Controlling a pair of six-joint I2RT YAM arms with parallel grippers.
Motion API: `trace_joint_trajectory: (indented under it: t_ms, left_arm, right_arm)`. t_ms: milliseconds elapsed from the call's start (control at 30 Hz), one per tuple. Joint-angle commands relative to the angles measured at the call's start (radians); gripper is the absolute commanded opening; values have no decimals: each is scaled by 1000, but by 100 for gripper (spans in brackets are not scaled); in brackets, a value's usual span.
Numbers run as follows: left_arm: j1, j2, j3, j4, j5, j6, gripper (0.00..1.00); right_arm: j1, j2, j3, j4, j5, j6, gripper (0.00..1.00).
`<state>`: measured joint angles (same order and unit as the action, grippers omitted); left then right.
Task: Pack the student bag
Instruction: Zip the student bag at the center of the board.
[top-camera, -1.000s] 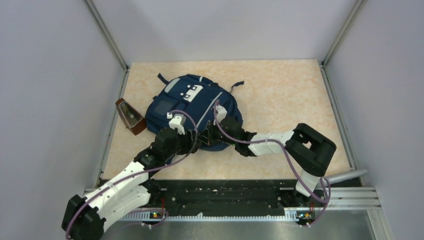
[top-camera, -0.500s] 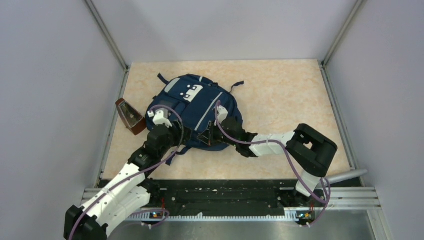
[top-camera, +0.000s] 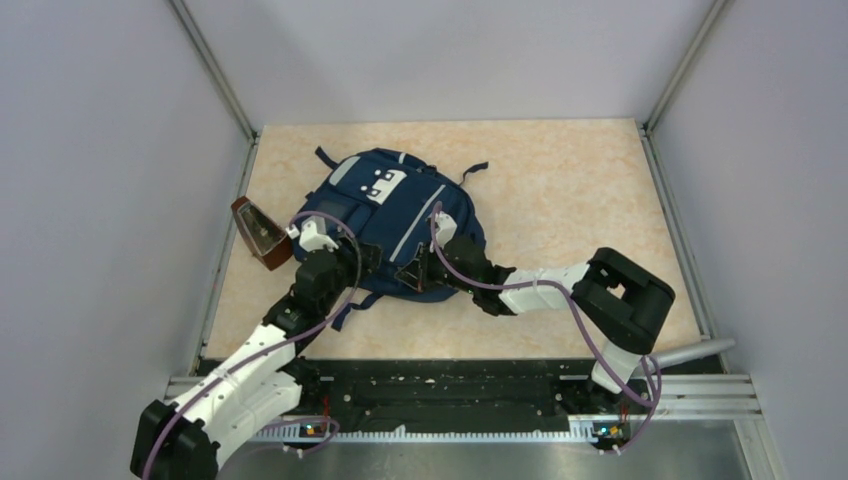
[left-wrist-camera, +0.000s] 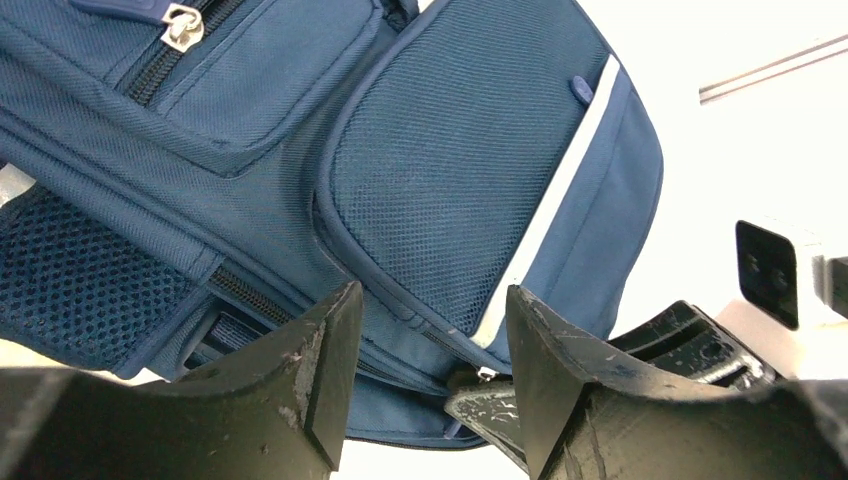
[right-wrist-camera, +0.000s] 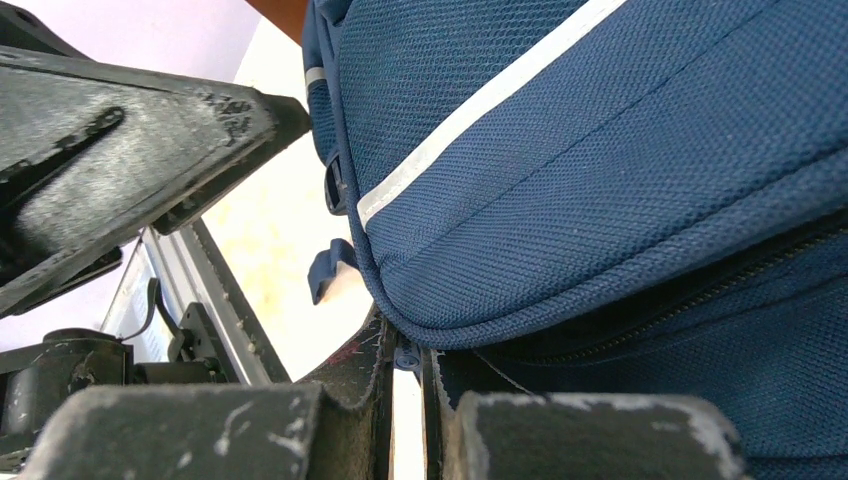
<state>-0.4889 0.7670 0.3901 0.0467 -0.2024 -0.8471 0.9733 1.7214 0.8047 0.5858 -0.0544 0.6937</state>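
The student bag (top-camera: 385, 212), navy with grey strips and a white patch, lies flat in the middle of the table. My right gripper (top-camera: 416, 272) is at its near edge, shut on a small blue zip pull (right-wrist-camera: 407, 357) under the bag's bulging pocket (right-wrist-camera: 600, 170). My left gripper (top-camera: 352, 268) is at the bag's near-left side, open with nothing between its fingers (left-wrist-camera: 330, 360). In the left wrist view the bag's mesh pocket (left-wrist-camera: 450, 170) lies just beyond them, and the right gripper's fingertips (left-wrist-camera: 500, 405) show under the bag's edge.
A brown wedge-shaped object (top-camera: 258, 232) stands at the table's left edge, close to the left wrist. Grey walls enclose the table on three sides. A loose strap end (right-wrist-camera: 325, 270) hangs at the bag's near side. A grey bar (top-camera: 690, 352) sticks out by the right base.
My left arm has moved up and towards the table's far side, away from the right gripper. The right gripper has stayed shut on the zip pull in the same spot.
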Motion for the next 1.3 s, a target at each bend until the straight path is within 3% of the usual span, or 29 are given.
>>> trace_joint_trajectory:
  t_ms: [0,667,767,933,1267]
  left_arm:
    - [15,36,-17,97,3,-47,59]
    - [29,178,-55,225,35,-92,50]
    - [30,196,-54,254,36,-92,39]
    - [40,229,-29,245,24,-79,1]
    - [81,214,-19,224,39,-44,0]
  right_arm:
    - [14,-49,-10,29,-2,3,0]
    - [13,-62,-9,24,1,-2,0]
    - [14,-63,-14,24,3,0,0]
    - [13,-70,-24,17,15,0,0]
    - [13,-108,-44,-33,96,-7,0]
